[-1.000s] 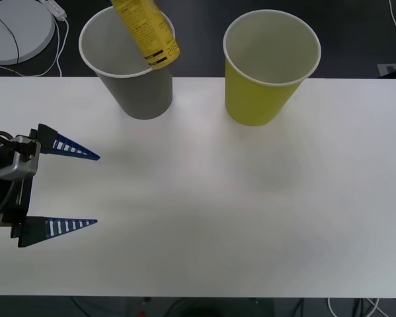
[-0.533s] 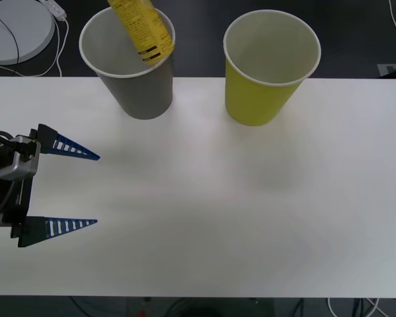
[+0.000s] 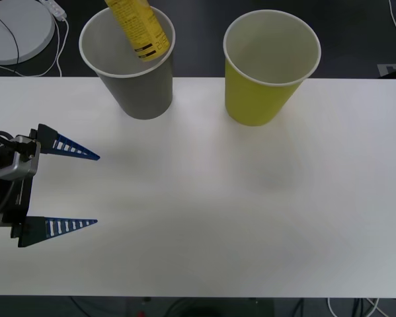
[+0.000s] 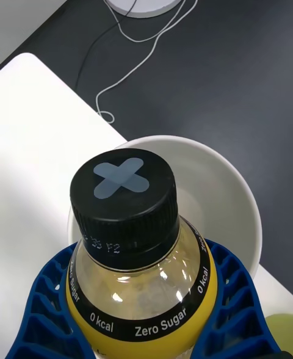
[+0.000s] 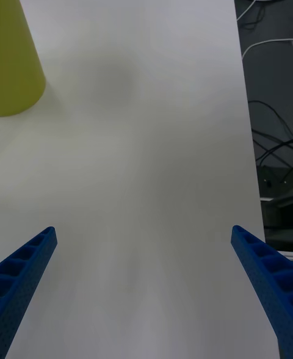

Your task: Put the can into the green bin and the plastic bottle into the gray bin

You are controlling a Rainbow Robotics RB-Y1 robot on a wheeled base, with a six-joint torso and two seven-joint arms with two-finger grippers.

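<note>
The plastic bottle (image 3: 137,26) hangs tilted over the gray bin (image 3: 138,92), and its lower end dips inside the white rim. My right gripper (image 4: 143,310) is shut on the plastic bottle (image 4: 125,200), blue fingers (image 4: 229,298) hugging its yellow body below the black cap, with the gray bin (image 4: 238,182) right behind. The green bin (image 3: 264,99) stands upright to the right of the gray one. My left gripper (image 3: 97,190) rests open and idle at the table's left side, facing the green bin (image 5: 15,60). The can is out of view.
A white round disc (image 3: 16,30) with a cable lies on the dark floor behind the table's far left edge. Both bins stand close to the far edge of the white table (image 3: 217,198). More cables lie on the floor beside the table (image 5: 268,151).
The plastic bottle has moved slightly left, its end going from in front of the gray bin's rim to inside its mouth. The left arm has not moved.
</note>
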